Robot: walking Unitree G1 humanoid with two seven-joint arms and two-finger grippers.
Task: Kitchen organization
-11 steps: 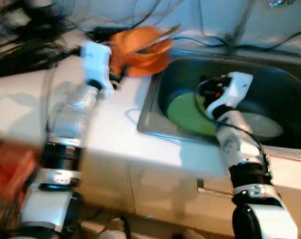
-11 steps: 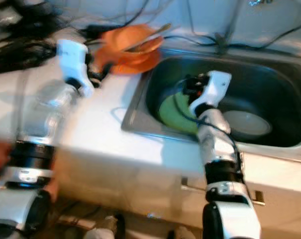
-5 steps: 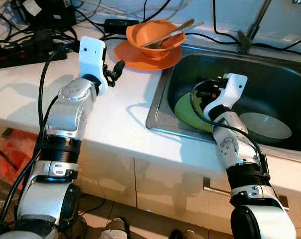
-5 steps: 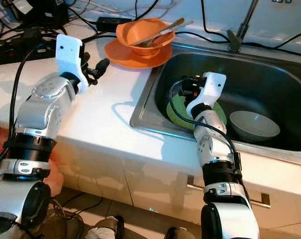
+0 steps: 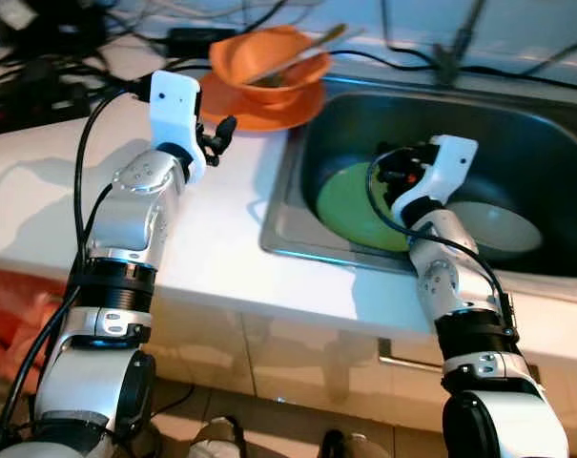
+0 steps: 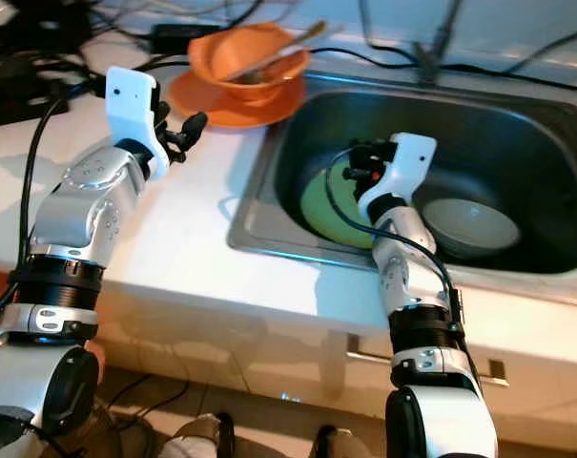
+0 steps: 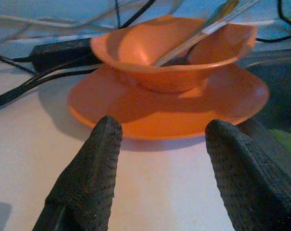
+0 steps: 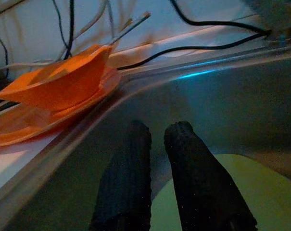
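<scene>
Left eye view: white counter with a steel sink set into its right part. Orange bowl sits on an orange plate at the counter's back edge, just beside the sink's far left corner. Utensils lean in the bowl, handles pointing up past its rim; too blurred to tell what kind. Black cables and a black power brick lie along the back of the counter, left of the plate

Left gripper hovers over the counter, just short of the plate's near edge. Left wrist view: its fingers stand wide apart, nothing between them, plate and bowl straight ahead, not touching

Right gripper is down inside the sink over its left half. Right wrist view: its fingers are nearly together with a narrow gap, holding nothing, above a green plate

Green plate lies on the sink floor at the left. Pale bowl sits upright just beside it, toward the sink's right side
</scene>
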